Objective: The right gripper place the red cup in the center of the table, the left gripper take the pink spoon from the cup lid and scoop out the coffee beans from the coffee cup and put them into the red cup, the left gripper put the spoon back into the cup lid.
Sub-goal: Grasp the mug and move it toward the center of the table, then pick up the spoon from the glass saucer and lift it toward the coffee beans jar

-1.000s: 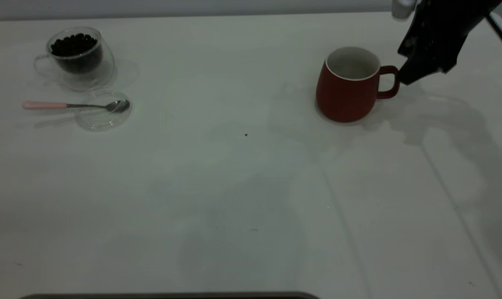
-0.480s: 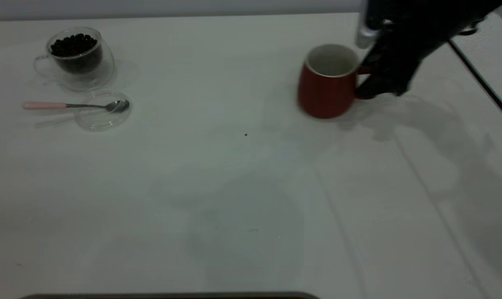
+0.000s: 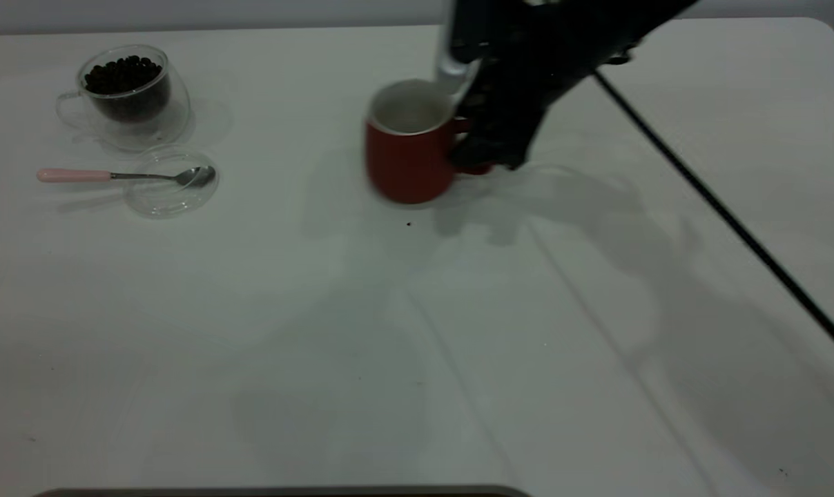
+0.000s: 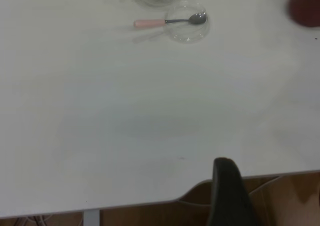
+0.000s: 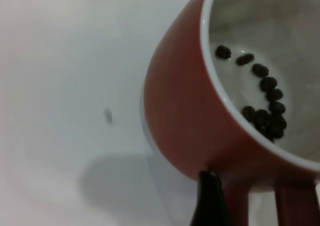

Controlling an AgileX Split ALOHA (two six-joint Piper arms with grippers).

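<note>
The red cup (image 3: 406, 162) stands upright near the middle of the table (image 3: 320, 331), toward the back. My right gripper (image 3: 476, 148) is open around its handle from the right. In the right wrist view a black finger (image 5: 210, 198) lies against the handle (image 5: 295, 206), and several dark beans (image 5: 265, 103) lie inside the cup. At the far left the coffee cup (image 3: 128, 93) holds the coffee beans (image 3: 123, 72). In front of it the pink spoon (image 3: 113, 175) rests with its bowl in the cup lid (image 3: 161, 201). My left gripper (image 4: 226, 191) is beyond the table's near edge.
A black cable (image 3: 728, 221) runs diagonally across the table's right side. A tiny dark speck (image 3: 409, 223) lies just in front of the red cup. Brown boards (image 4: 280, 201) show below the table's near edge in the left wrist view.
My right gripper has moved the red cup leftward, from the table's far right to near its middle. The spoon, lid and coffee cup have not moved.
</note>
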